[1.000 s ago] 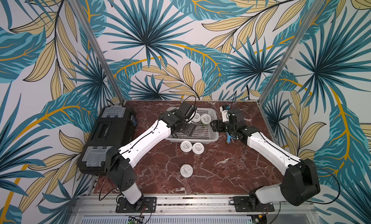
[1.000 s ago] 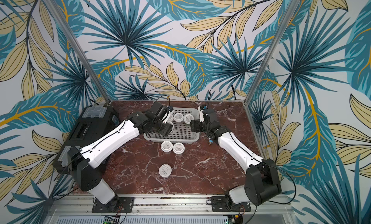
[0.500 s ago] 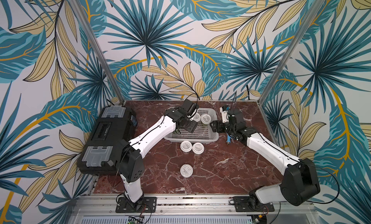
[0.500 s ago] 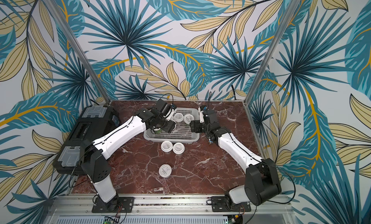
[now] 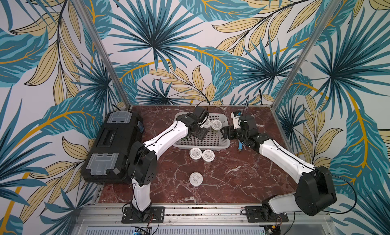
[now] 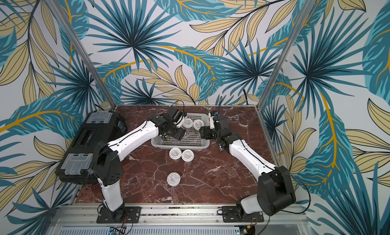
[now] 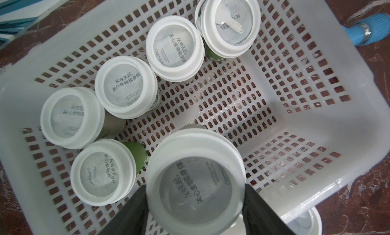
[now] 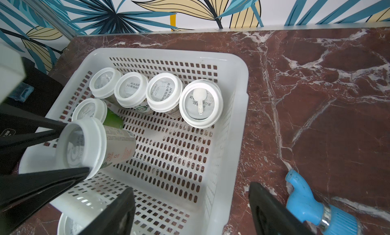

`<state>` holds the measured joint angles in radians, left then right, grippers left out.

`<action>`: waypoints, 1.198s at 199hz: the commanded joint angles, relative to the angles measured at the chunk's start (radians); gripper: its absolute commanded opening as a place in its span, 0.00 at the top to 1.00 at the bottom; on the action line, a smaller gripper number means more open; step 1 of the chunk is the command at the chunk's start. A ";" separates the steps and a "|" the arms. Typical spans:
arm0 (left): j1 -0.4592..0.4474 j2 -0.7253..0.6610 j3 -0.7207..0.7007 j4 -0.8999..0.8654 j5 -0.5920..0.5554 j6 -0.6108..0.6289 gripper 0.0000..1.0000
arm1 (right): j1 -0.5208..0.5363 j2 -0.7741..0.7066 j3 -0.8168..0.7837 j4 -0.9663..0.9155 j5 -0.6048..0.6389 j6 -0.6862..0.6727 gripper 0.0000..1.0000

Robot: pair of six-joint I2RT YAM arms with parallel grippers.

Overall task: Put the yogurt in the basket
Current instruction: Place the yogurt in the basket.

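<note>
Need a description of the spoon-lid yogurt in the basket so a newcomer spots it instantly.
Find the white basket at the back of the marble table. A row of yogurts lines its far wall; take the end yogurt on the right arm's side. Only it shows a small white spoon on top; its neighbours show just grey print.

Bare basket floor [image 7: 232, 101] beside clustered jars [image 7: 126, 87]
</note>
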<state>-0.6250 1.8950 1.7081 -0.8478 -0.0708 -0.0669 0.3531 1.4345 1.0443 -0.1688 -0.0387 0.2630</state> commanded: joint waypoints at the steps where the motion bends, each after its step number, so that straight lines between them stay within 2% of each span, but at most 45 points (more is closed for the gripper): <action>1: 0.009 0.007 0.008 0.032 -0.017 -0.010 0.31 | -0.001 -0.029 -0.020 0.017 -0.009 0.011 0.13; 132: 0.039 0.064 -0.041 0.059 -0.028 -0.031 0.31 | 0.000 -0.026 -0.018 0.017 -0.016 0.012 0.13; 149: 0.044 0.063 -0.046 0.064 -0.061 -0.032 0.31 | -0.001 -0.025 -0.019 0.017 -0.016 0.012 0.13; 239: 0.060 0.104 -0.044 0.069 -0.014 -0.031 0.31 | 0.001 -0.017 -0.017 0.017 -0.016 0.010 0.13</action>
<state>-0.5735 1.9675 1.6855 -0.7990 -0.1066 -0.0944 0.3531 1.4223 1.0431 -0.1684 -0.0460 0.2665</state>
